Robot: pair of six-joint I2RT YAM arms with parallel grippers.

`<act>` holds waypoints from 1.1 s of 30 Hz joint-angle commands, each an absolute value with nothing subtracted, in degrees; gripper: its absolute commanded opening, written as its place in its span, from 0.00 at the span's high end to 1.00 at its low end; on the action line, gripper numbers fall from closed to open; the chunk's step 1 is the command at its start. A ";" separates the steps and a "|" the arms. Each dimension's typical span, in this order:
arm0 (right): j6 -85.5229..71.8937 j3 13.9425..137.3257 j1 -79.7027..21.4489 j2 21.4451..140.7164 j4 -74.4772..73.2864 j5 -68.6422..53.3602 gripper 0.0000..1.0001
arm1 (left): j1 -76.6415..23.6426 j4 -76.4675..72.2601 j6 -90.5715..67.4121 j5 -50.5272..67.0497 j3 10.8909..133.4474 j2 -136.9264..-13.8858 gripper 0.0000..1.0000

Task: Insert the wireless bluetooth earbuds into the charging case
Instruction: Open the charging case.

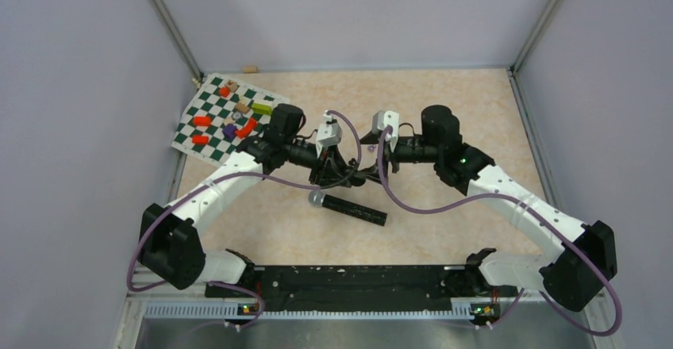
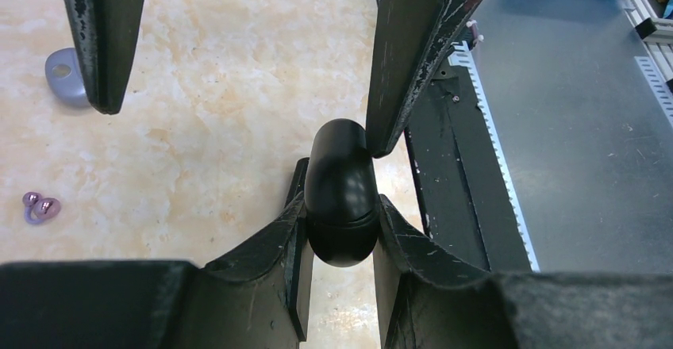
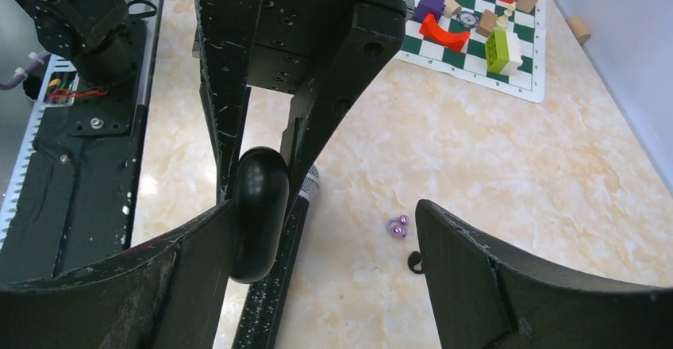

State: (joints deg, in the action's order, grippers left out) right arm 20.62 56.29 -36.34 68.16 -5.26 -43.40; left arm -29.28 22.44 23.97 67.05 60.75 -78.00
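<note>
Gripping tight with the left hand [image 2: 341, 210] on a glossy black pill-shaped charging case [image 2: 341, 174]: smooth plastic, a fine seam round its middle, pinched on both sides by scuffed matte fingers. Spread wide on the right hand [image 3: 325, 206], touching the case's rounded end with one scratched black finger and keeping the other well apart. Holding nothing over there.

Down on the beige marbled tabletop [image 1: 476, 103], one tiny shiny purple clip-on earbud, its two bead-like ends joined by a curved band. Lying loose, framed between the right hand's fingers from its wrist view, well clear of the case and of both hands. Just beside it, a small black bud [image 3: 415, 263], dull and curled, too small to read further.

Off to one side in the left wrist view, a dull lilac-grey rounded shell [image 2: 67, 75], apart from the purple earbud.

Beneath the case, a black stick-shaped microphone [image 1: 349, 206] with a silver mesh head, lying flat. Over at the far left corner, a green-and-white chequered mat [image 1: 210, 95] strewn with coloured blocks.
</note>
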 commanded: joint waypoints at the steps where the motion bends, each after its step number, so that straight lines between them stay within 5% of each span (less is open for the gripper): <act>1: 23.19 57.35 -36.87 66.94 -3.17 -40.21 0.19 | -29.36 20.70 24.29 69.42 62.14 -76.09 1.00; 11: 25.35 56.48 -36.83 64.14 -0.56 -31.82 0.18 | -29.42 20.73 24.29 69.45 62.20 -76.27 1.00; 33: 17.24 57.66 -36.83 67.57 -0.48 -40.37 0.15 | -29.41 21.08 24.57 70.46 62.39 -76.48 1.00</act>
State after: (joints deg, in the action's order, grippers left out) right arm 18.55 56.27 -36.49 66.94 -2.61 -39.13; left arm -29.28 22.44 23.97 68.16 60.75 -77.97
